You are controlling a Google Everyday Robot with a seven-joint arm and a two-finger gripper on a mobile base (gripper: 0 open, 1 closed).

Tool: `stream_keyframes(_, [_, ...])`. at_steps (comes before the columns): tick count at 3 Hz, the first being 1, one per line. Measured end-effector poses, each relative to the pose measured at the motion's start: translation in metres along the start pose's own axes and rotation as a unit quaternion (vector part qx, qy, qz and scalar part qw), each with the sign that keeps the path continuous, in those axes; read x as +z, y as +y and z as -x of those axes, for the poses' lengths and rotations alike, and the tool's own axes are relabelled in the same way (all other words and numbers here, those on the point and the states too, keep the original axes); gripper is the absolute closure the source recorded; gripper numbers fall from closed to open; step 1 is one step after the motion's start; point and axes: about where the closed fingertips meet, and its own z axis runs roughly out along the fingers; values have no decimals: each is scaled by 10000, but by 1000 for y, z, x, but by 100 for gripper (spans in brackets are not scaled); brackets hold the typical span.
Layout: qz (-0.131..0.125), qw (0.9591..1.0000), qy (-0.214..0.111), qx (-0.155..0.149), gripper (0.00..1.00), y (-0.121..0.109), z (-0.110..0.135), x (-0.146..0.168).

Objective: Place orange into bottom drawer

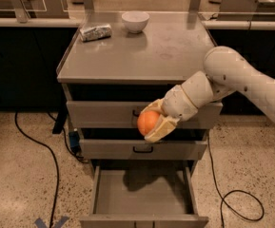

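My gripper (151,121) is shut on the orange (147,122), a round bright orange fruit held between the cream fingers (159,130). It hangs in front of the top drawer's face, above the gap to the middle drawer. The white arm (232,77) reaches in from the right. The bottom drawer (142,194) is pulled out below, a wide shallow grey tray with a bare floor, almost straight under the orange. The arm's shadow falls on the drawer's back part.
The grey cabinet top (137,51) carries a white bowl (135,21) and a crumpled silver packet (95,32) at the back. The two upper drawers (142,148) are closed, with dark handles. Black cables (37,146) lie on the speckled floor on both sides.
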Motion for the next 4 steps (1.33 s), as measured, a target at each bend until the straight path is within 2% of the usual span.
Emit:
stream_keyframes(1, [240, 9997, 56, 57, 100, 12, -27, 25])
stream_keyframes(2, [88, 9967, 796, 119, 100, 30, -60, 37])
stream_keyframes(3, [-513, 9816, 1817, 300, 100, 47, -94, 24])
stream_keyframes(4, [-823, 9594, 2561, 843, 100, 74, -137, 18])
